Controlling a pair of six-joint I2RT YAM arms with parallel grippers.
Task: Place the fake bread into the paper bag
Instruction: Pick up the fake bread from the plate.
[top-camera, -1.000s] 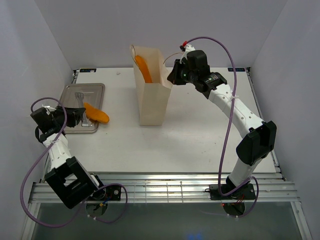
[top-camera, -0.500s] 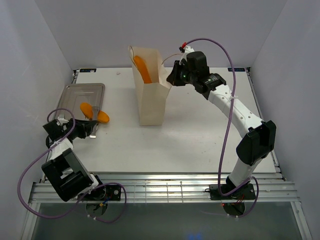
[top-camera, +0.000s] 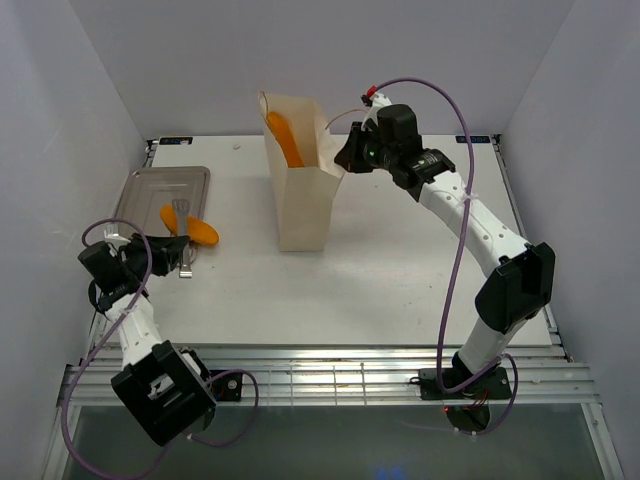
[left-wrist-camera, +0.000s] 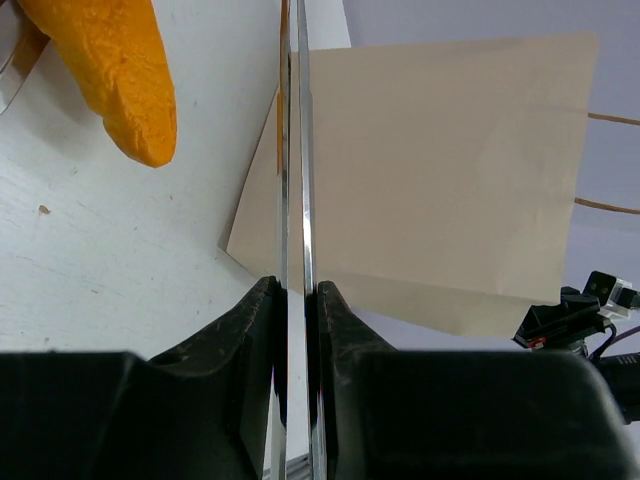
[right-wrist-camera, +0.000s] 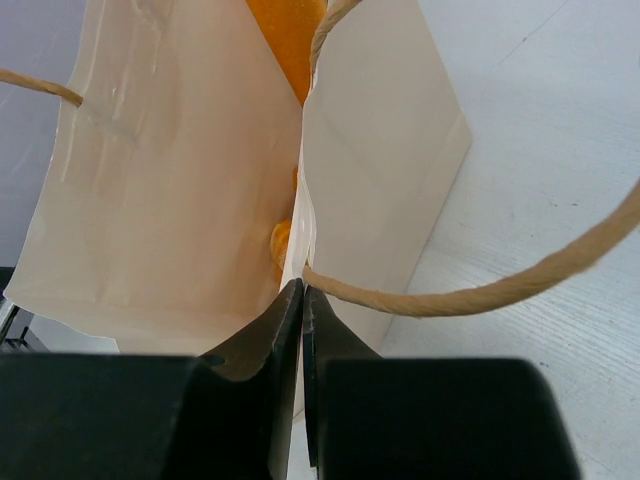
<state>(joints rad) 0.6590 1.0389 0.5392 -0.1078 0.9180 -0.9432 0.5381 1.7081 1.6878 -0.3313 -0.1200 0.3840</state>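
Observation:
The paper bag (top-camera: 303, 200) stands upright at mid-table with a long loaf of fake bread (top-camera: 284, 138) inside it, below the top of its rim. My right gripper (top-camera: 346, 156) is shut on the bag's right rim (right-wrist-camera: 303, 215). Orange bread (right-wrist-camera: 285, 40) shows inside the bag. Another orange loaf (top-camera: 204, 234) lies across the right edge of the metal tray (top-camera: 150, 187). My left gripper (top-camera: 170, 250) is shut on thin metal tongs (left-wrist-camera: 297, 180), just near of that loaf (left-wrist-camera: 112, 70). The tongs' tips do not hold the loaf.
The bag's cord handle (right-wrist-camera: 480, 285) loops out behind my right gripper's fingers. The white table (top-camera: 400, 270) ends at a metal rail along the near edge. Grey walls close in on the left, right and back.
My left gripper has moved nearer and slightly to the right, taking the tongs with it. The loaf stays on the tray's edge. My right gripper has kept its hold on the bag.

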